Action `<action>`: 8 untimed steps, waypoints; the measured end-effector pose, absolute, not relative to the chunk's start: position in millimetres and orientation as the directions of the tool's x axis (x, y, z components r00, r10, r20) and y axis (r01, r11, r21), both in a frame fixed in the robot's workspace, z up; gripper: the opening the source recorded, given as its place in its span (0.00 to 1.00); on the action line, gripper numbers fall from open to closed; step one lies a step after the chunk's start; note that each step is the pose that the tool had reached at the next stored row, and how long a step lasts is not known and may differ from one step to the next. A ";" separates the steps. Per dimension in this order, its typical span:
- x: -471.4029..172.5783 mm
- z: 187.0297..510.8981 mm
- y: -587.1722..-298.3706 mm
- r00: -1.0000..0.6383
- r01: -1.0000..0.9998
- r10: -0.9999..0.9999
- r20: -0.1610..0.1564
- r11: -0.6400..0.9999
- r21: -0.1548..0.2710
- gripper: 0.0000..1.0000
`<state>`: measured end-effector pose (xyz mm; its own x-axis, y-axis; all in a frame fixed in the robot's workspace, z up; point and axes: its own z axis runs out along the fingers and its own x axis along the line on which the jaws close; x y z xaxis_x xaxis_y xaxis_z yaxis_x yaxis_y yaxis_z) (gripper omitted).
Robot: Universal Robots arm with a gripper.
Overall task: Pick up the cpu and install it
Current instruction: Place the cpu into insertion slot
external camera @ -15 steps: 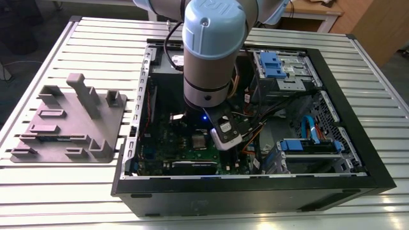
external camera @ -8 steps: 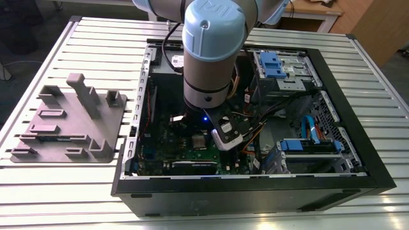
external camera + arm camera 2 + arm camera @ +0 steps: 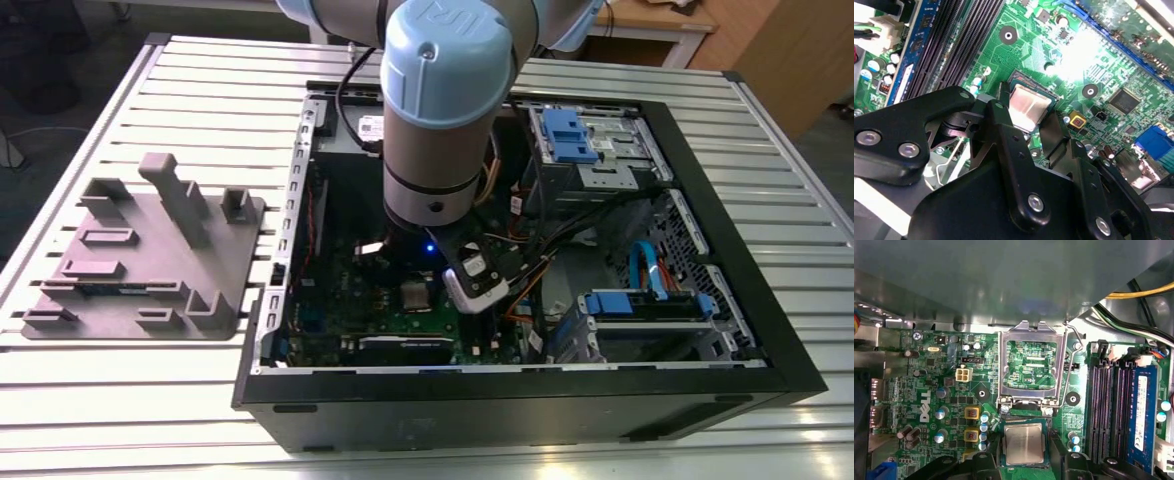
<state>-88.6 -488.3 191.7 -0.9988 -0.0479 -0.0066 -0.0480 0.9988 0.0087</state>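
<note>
One thin, square cpu (image 3: 1024, 442), silvery-beige with a pale rim, lies flat at the gripper (image 3: 1025, 459); whether it is clamped, I cannot tell.

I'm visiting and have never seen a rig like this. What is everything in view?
table: one, pale slatted metal, under everything.
case: one, black, open, on the table.
tray: one, grey, on the table, exterior view's left.
motherboard: one, green, inside the case.
socket frame: one, silver, swung open on the motherboard.
cpu: one, silvery, on the motherboard beside the socket frame.
memory slots: several, black, beside the socket frame.
arm: one, grey and pale blue, reaching into the case.
gripper: one, black, straddling the cpu.
</note>
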 end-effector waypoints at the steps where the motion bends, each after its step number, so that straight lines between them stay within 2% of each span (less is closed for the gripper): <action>1: -88.7 191.7 -488.3 -0.999 -0.049 -0.049 -0.007 0.999 0.009 0.51; 8: -88.6 190.6 -488.3 -0.999 -0.049 -0.049 -0.007 0.999 0.009 0.51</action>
<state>-88.6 -488.3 190.6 -0.9988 -0.0486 -0.0066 -0.0487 0.9988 0.0087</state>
